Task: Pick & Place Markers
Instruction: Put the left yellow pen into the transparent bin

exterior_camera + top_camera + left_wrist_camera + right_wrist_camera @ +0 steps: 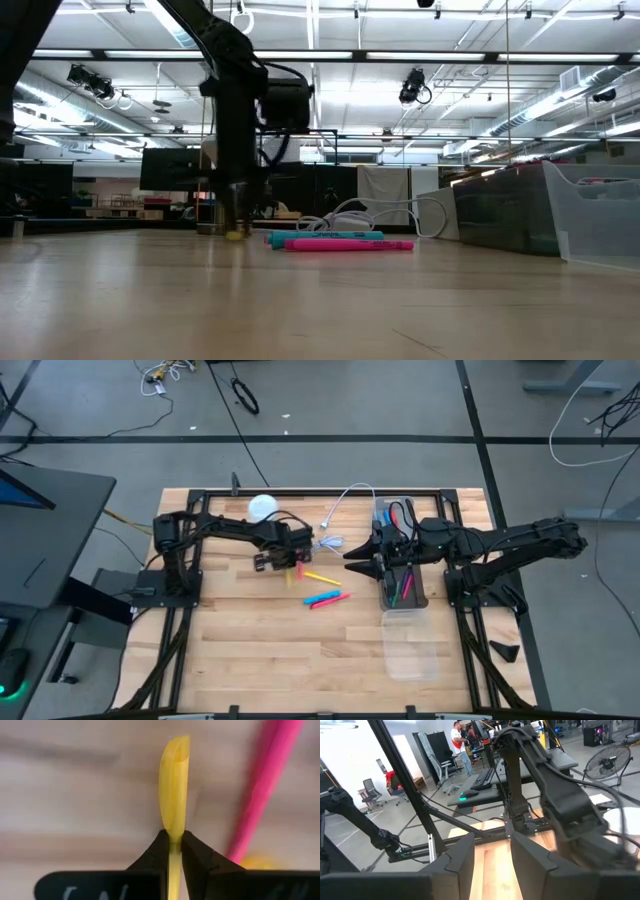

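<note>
My left gripper (288, 565) points down at the table's middle, shut on a yellow marker (174, 790). A pink marker lies on the wood right beside it. A blue marker (320, 236) and a pink marker (350, 244) lie side by side on the table a little nearer the front edge. More markers stand in a dark bin (402, 582) on the right. My right gripper (492, 865) hangs level above that bin, open, with nothing between its fingers. My left gripper pinches the yellow marker's two long sides (173, 836) between its two fingertips. The fingers come from above, pointing down, and lie across the marker. In the low view the marker's yellow end (238, 235) sits at table level under the fingers.
A white cable (342, 510) loops across the far middle of the table, and a white round thing (262, 507) sits at the far left. A clear plastic container (410, 645) lies in front of the dark bin.
</note>
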